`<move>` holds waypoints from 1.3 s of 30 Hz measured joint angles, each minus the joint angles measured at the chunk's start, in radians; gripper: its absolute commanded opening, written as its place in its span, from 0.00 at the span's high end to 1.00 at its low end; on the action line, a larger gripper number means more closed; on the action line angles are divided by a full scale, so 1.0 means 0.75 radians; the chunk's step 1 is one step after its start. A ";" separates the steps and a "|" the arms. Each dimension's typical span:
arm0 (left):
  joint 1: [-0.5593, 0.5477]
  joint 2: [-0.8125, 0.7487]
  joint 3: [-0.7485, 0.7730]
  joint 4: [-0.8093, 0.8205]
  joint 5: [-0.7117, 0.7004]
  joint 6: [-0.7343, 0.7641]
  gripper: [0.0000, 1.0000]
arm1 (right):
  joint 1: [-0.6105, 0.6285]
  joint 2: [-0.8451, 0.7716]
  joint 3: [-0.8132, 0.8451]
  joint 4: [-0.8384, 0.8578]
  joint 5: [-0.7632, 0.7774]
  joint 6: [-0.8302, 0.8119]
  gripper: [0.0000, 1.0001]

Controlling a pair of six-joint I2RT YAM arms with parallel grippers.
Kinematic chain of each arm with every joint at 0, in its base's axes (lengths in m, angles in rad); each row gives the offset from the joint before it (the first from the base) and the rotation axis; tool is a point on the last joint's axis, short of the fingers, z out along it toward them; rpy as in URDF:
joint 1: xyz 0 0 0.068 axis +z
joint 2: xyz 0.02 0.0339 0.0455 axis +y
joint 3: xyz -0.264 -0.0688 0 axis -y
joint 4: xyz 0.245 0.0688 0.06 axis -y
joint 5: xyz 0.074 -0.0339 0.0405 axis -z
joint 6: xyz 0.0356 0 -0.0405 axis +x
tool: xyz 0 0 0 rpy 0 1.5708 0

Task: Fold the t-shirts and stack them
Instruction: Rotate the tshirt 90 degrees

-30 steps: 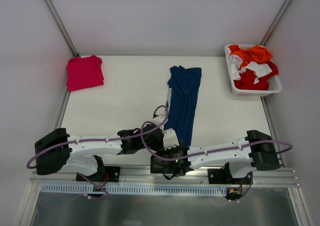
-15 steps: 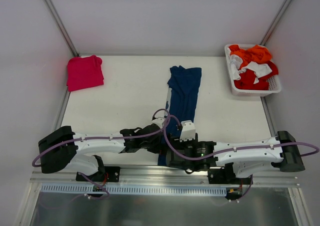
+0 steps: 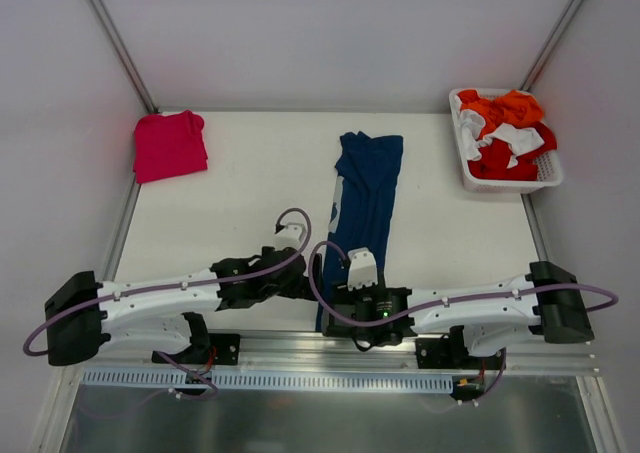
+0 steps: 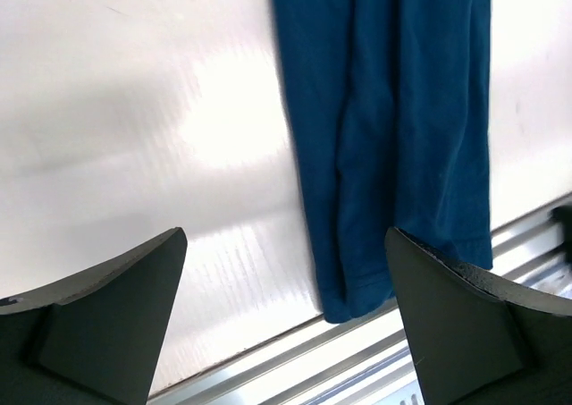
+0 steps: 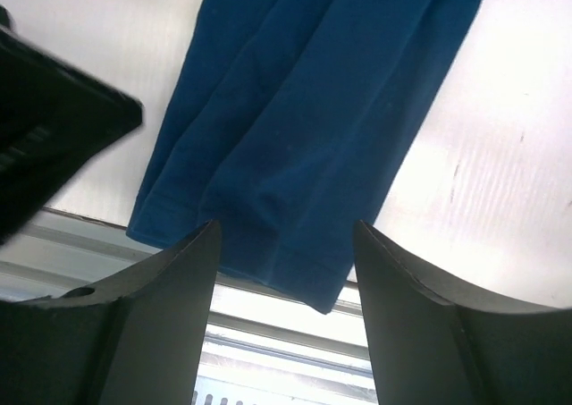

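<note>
**Ana:** Claws first: how do they stand?

**Ben:** Left claw (image 4: pixel 284 235) is spread wide and empty. It hovers over bare surface (image 4: pixel 134 110) just left of the navy shirt (image 3: pixel 367 188). Right claw (image 5: pixel 284 231) is parted too, though less wide. Nothing sits between its fingers, and it hangs above the shirt's near hem.

**Ana:** And the shirt itself?

**Ben:** It lies in a long narrow strip, folded lengthwise, running from mid-back of the surface to the front edge. The hem reaches the rail (image 4: pixel 268 374) there. I can't tell whether it rests on the rail or only overhangs it. The red shirt (image 3: pixel 170 145) sits folded in the far left corner, well apart.

**Ana:** How will the navy one handle?

**Ben:** Soft, light and limp, I'd say, and several layers thick along that strip. It won't hold any shape when lifted, and the layers could slide apart if only the top one gets pinched.

**Ana:** So where to grab?

**Ben:** At the near hem, one claw per corner, biting through every layer. Then the end can be carried toward the far end to halve the strip.

**Ana:** Any worry?

**Ben:** The hem lies right at the edge, so a finger could catch the rail instead of cloth.
</note>
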 measured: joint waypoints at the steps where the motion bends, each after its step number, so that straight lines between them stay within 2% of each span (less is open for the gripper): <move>1: 0.000 -0.044 -0.003 -0.023 -0.040 -0.018 0.05 | 0.000 0.016 0.005 0.013 -0.005 -0.012 0.36; 7: 0.003 -0.268 -0.057 -0.089 -0.197 -0.097 0.02 | -0.009 0.107 0.046 0.086 -0.055 -0.073 0.35; 15: 0.003 -0.205 -0.076 -0.110 -0.187 -0.109 0.01 | -0.018 0.225 0.047 0.186 -0.154 -0.109 0.39; 21: 0.003 -0.190 -0.076 -0.113 -0.181 -0.108 0.01 | -0.018 0.254 0.047 0.217 -0.201 -0.114 0.58; 22: 0.004 -0.190 -0.077 -0.113 -0.181 -0.108 0.01 | -0.018 0.254 0.047 0.218 -0.204 -0.112 0.69; 24: 0.003 -0.190 -0.076 -0.113 -0.180 -0.108 0.01 | -0.018 0.254 0.047 0.216 -0.211 -0.104 0.82; 25: 0.004 -0.190 -0.077 -0.113 -0.180 -0.108 0.01 | -0.018 0.254 0.047 0.215 -0.213 -0.102 0.94; 26: 0.003 -0.191 -0.076 -0.113 -0.179 -0.108 0.01 | -0.018 0.254 0.047 0.212 -0.214 -0.102 0.99; 34: 0.011 -0.194 -0.076 -0.104 -0.111 -0.102 0.05 | -0.018 0.216 0.047 0.054 -0.196 -0.028 0.99; 39: 0.012 -0.138 -0.076 0.001 0.008 -0.083 0.08 | -0.013 0.122 0.047 -0.119 -0.155 0.054 1.00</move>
